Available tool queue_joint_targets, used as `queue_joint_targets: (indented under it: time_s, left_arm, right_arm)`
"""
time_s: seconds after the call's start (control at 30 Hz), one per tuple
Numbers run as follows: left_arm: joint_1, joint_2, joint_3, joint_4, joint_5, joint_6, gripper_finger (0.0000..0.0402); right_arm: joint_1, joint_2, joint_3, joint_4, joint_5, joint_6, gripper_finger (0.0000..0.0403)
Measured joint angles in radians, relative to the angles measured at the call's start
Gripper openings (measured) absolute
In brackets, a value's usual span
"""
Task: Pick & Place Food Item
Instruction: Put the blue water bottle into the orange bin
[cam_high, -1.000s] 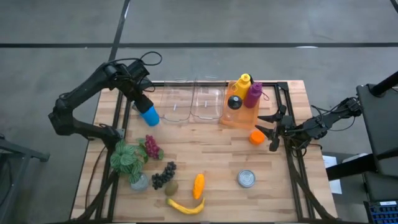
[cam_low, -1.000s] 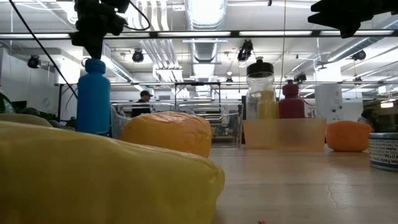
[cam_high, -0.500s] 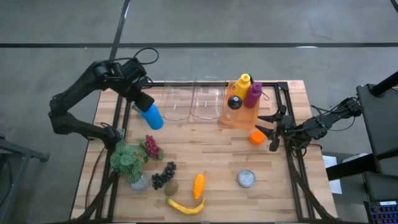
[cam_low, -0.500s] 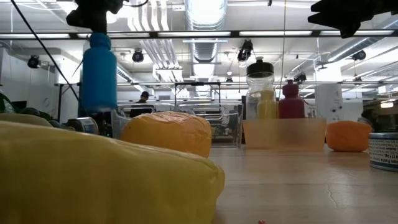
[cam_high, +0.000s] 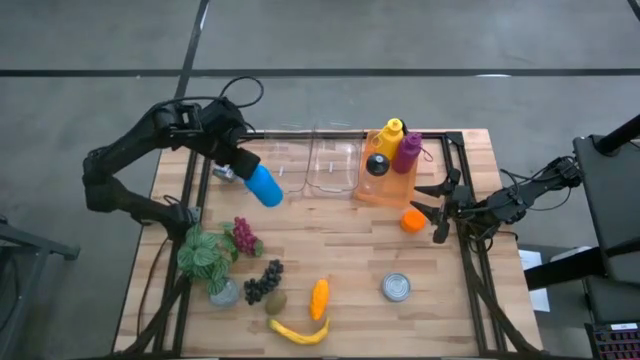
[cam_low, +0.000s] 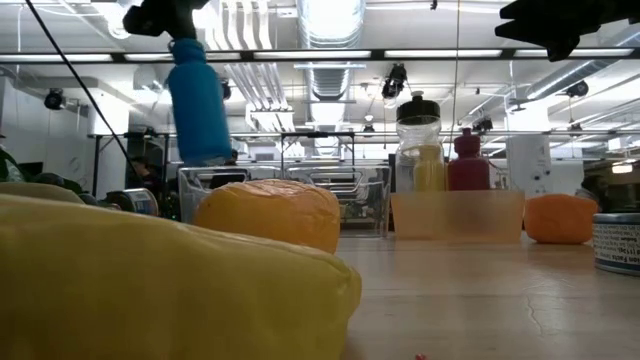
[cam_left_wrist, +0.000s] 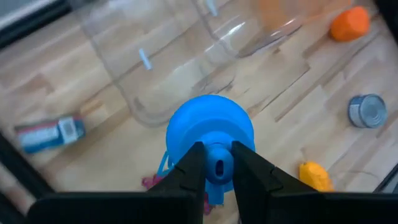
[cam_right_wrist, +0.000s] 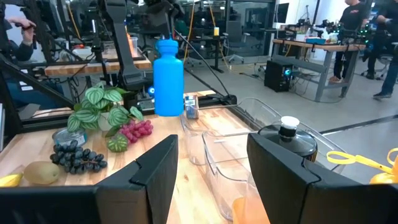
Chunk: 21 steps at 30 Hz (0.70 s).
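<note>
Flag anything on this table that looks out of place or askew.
The blue bottle hangs tilted in the air, clamped at its cap by the left end effector, beside the clear bins. A small can lies on its side near the table's far left edge. Nothing looks spilled or damaged.

Colours on the table, as seen

Blue bottle (cam_high: 265, 185), plain and bright all over, its cap loop the same blue. Table top (cam_high: 340, 240): pale wood in butcher-block strips, dark frame rails. Two clear bins (cam_high: 310, 165), colourless. Orange-tinted translucent bin (cam_high: 385, 188) holds a yellow bottle (cam_high: 391, 133), a magenta bottle (cam_high: 407, 152) and a clear one with a black cap (cam_high: 376, 165). Orange fruit (cam_high: 412, 221), solid orange. Silver can (cam_high: 397, 288). Yellow banana (cam_high: 300, 332); orange-yellow pepper-like piece (cam_high: 319, 298). Dark purple grapes (cam_high: 263, 281); red grapes (cam_high: 244, 238). Brownish-green kiwi (cam_high: 276, 302). Plant (cam_high: 205, 255): green leaves, pale veining. Both arms dark.
</note>
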Motion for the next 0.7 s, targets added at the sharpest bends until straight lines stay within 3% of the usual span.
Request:
queue_joint_targets:
  time_s: [0.4, 0.7]
  left_arm:
    - [0.004, 0.214, 0.261, 0.006, -0.004, 0.244, 0.0058]
    - [0.067, 0.395, 0.468, -0.007, 0.017, 0.429, 0.0058]
  right_arm:
    - [0.0, 0.0, 0.0, 0.0, 0.0, 0.001, 0.019]
    - [0.0, 0.0, 0.0, 0.0, 0.0, 0.001, 0.019]
